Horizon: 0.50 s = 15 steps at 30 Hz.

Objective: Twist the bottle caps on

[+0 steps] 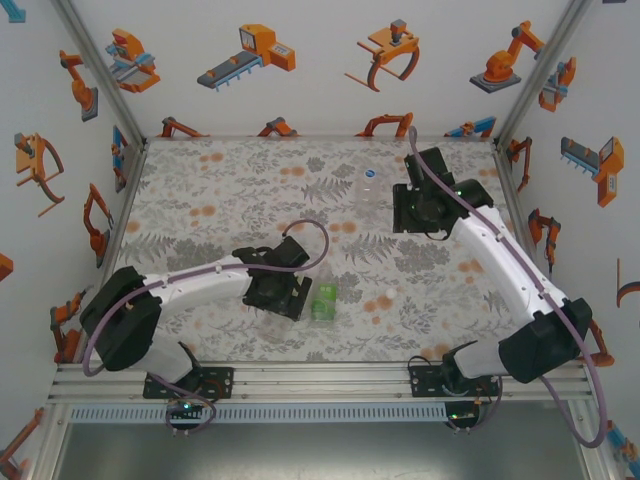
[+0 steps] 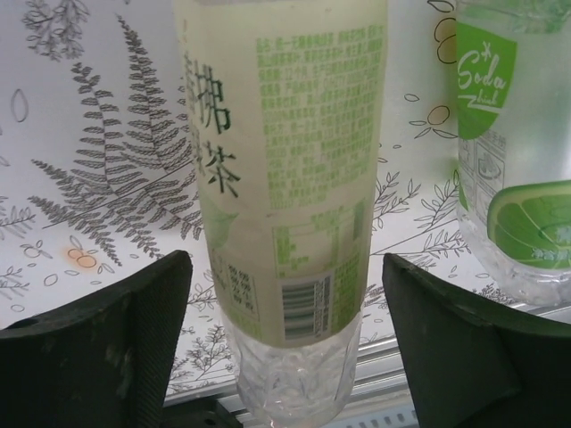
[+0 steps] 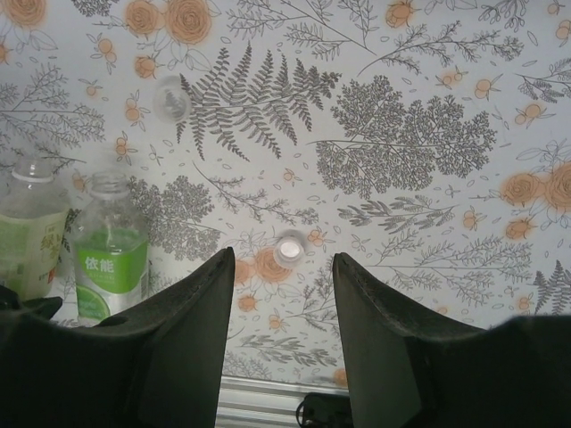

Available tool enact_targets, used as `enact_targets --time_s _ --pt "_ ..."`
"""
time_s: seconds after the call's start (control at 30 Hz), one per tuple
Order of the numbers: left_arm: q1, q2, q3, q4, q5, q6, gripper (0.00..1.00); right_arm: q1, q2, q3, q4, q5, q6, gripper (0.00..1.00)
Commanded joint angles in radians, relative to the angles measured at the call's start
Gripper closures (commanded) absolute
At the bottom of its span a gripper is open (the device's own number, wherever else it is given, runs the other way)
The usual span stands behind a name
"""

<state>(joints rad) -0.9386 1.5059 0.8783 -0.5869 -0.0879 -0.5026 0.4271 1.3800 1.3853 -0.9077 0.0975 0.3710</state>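
Observation:
A bottle with a pale yellow-green label [image 2: 285, 160] lies on its side between my left gripper's fingers [image 2: 134, 339], with a gap on each side. My left gripper [image 2: 285, 267] is open around it, near the table's front [image 1: 272, 298]. Just to its right lies the bottle with the bright green label [image 1: 323, 300] [image 2: 513, 152]. A third clear bottle [image 1: 368, 192] with blue at its top is at the back. A small white cap [image 1: 388, 292] [image 3: 290, 248] lies on the table. High above it, at the back right, my right gripper [image 3: 284, 259] [image 1: 412, 215] is open and holds nothing.
The floral tablecloth [image 1: 220, 190] covers the table. An aluminium rail [image 1: 320, 380] runs along the near edge. Printed walls enclose the left, back and right. The right wrist view has a blurred pale round thing [image 3: 169, 98] on the cloth and both labelled bottles [image 3: 109, 259] at the left.

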Motion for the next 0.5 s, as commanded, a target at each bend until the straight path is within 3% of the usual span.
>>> enact_targets --time_s 0.0,0.47 --pt "0.005 0.039 -0.006 0.012 0.035 0.013 0.25 -0.002 -0.027 -0.014 0.005 0.002 0.017 0.53" --pt "0.005 0.02 -0.015 0.019 0.045 0.021 0.39 -0.003 -0.04 -0.02 -0.005 -0.016 0.022 0.53"
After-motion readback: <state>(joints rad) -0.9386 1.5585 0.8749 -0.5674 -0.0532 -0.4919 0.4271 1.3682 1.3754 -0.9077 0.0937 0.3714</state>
